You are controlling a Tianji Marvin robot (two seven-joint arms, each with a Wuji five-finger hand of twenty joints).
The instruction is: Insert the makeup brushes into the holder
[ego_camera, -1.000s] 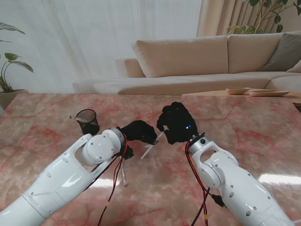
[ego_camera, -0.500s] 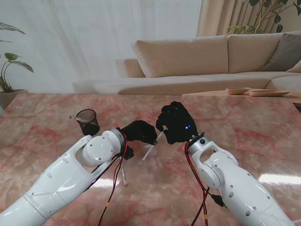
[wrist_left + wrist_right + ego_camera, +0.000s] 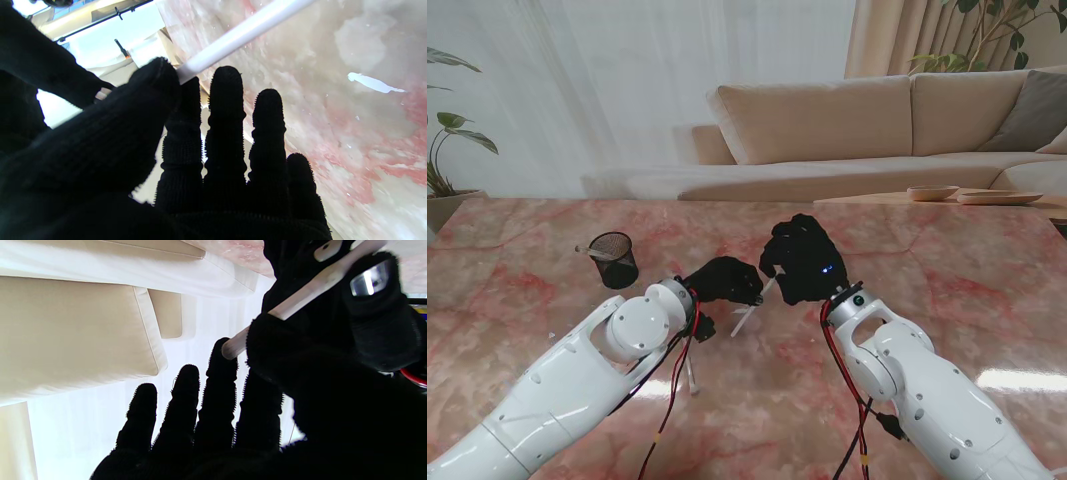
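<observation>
While both your left hand (image 3: 724,281) and right hand (image 3: 802,260) pinch the brush (image 3: 749,313), apparently mid-handover, its light, stiff, slick handle wants a mid-shaft hold.

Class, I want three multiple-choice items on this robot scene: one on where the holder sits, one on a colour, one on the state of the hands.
1. Where is the holder?
A. On my left, farther from me than the hands
B. On my right
C. Between the hands

2. What colour is the brush handle?
A. Red
B. White
C. Blue

3. What grips the brush?
A. Nothing
B. Left hand only
C. Both hands

Key: 1 A, the mesh holder stands at far left; 2 B, the brush is white; 3 C, left hand and right hand each pinch it.
</observation>
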